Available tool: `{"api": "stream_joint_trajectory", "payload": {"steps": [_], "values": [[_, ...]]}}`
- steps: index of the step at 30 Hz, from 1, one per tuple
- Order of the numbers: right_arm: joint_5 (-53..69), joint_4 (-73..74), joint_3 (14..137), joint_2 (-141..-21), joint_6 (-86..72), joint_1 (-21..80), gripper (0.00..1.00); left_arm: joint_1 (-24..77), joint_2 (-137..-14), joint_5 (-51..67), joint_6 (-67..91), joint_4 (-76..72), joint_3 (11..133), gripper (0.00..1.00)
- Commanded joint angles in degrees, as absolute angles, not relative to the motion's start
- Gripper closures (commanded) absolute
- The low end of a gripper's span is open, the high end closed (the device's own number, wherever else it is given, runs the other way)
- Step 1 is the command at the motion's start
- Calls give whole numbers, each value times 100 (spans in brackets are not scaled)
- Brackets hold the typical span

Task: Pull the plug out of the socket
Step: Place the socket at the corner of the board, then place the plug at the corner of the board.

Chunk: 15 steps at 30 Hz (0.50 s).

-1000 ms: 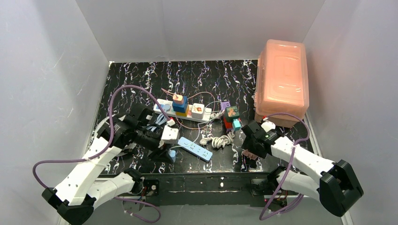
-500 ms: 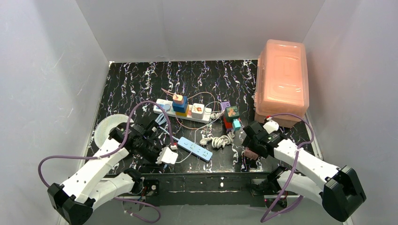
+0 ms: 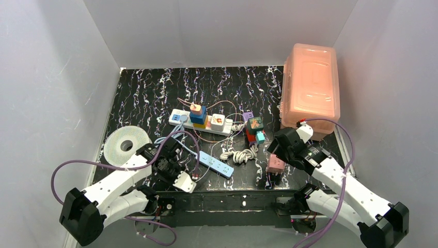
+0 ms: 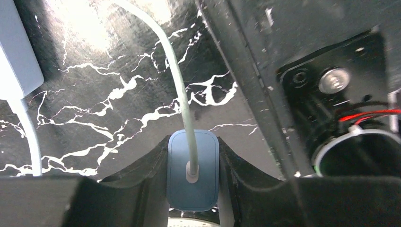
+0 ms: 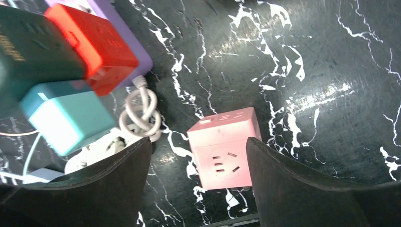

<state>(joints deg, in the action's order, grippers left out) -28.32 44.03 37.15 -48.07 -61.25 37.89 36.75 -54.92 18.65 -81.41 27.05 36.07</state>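
Observation:
The socket, a long white power strip (image 3: pixel 182 118), lies mid-table with a blue-and-yellow cube stack (image 3: pixel 198 117) and a white cube adapter (image 3: pixel 217 123) plugged into it. My left gripper (image 3: pixel 174 171) (image 4: pixel 192 142) is near the front edge, shut on a blue plug (image 4: pixel 203 184) whose pale cord (image 4: pixel 177 80) runs away over the table. The plug is free of any outlet. My right gripper (image 3: pixel 281 151) (image 5: pixel 198 142) is open above a pink cube socket (image 5: pixel 222 151) (image 3: pixel 275 164) that rests on the table, and neither finger touches it.
A slim light-blue strip (image 3: pixel 214 165) (image 4: pixel 16 56) lies by the left gripper. A short purple strip (image 5: pixel 132 42) carries red, dark green and teal cubes (image 3: pixel 254 129). There is a coiled white cord (image 3: pixel 238 155), a white disc (image 3: pixel 126 144) at the left, an orange lidded box (image 3: pixel 310 90) at the back right, and a black mounting rail (image 4: pixel 331 94) along the front.
My left arm drew back toward the front edge with the blue plug, uncovering the white disc. My right gripper opened wider and lifted off the pink cube, which stays on the table.

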Motion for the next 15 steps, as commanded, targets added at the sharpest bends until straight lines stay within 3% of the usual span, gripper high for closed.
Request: {"api": "stream_joint_trajectory", "payload": {"steps": [1, 6, 9, 10, 12, 13, 15], "values": [[-2932, 4596, 4147, -4610, -5899, 3764, 19, 3746, -5613, 1206, -8660, 2519, 3260, 94], [-2961, 4701, 4413, -4566, -5690, 3778, 18, 3772, -5938, 777, -8824, 2068, 3052, 82], [-2975, 4759, 4511, -4529, -5635, 3790, 18, 3786, -6190, 632, -8701, 2083, 3170, 66], [-2979, 4775, 4517, -4508, -5622, 3803, 18, 3781, -6203, 632, -8702, 2141, 3203, 59], [-2987, 4776, 4526, -4455, -5600, 3805, 18, 3782, -6121, 726, -8837, 2369, 3279, 28], [-2988, 4779, 4527, -4438, -5584, 3803, 18, 3792, -6026, 766, -8864, 2429, 3308, 17], [-2982, 4768, 4547, -4423, -5541, 3805, 18, 3794, -5832, 876, -8921, 2566, 3352, 3]]}}
